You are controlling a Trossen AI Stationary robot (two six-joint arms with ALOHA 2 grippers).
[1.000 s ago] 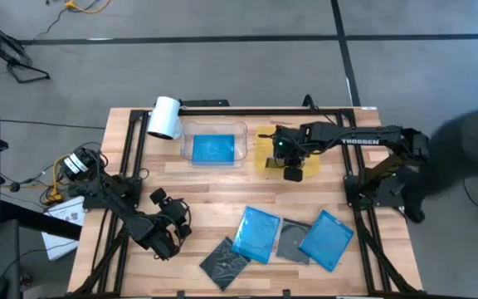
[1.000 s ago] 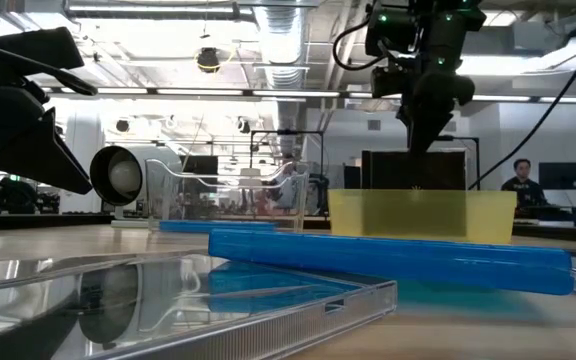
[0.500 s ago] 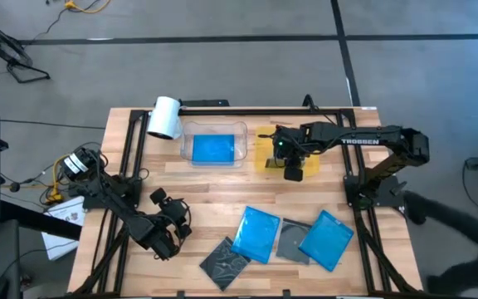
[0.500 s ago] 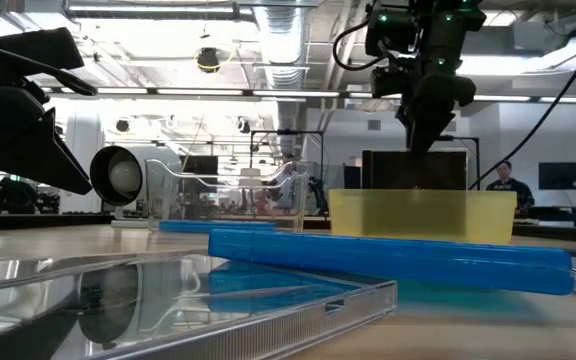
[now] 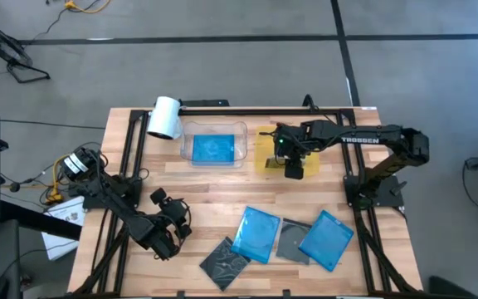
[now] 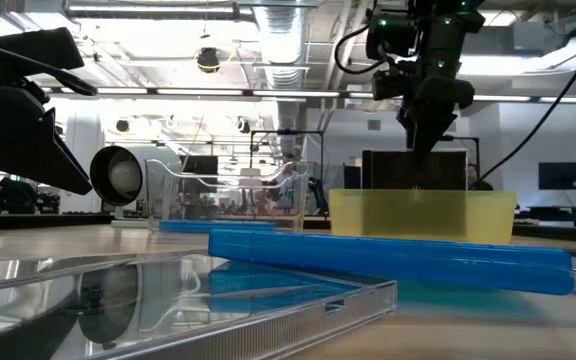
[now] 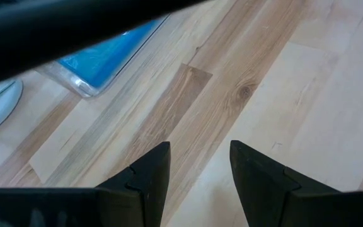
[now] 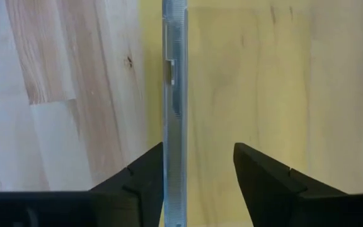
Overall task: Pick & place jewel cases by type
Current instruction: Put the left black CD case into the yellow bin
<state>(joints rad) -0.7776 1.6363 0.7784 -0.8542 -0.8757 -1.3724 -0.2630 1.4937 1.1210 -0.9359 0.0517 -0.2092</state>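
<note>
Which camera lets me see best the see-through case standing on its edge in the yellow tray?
The right wrist view: the grey-clear case stands on edge between the right gripper's open fingers, over the yellow tray. The low view shows its dark flat face behind the tray wall. From above, the arm hides part of it. The left wrist view misses it.

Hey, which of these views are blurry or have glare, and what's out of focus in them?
Low view: the clear case nearest the lens is soft and mirrors the ceiling lights, and the blue case behind it is sharper. Left wrist view: a dark blurred bar crosses the picture's upper part. Right wrist view: the grey-clear case seen edge-on is fairly sharp, and the wood behind it is soft.
</note>
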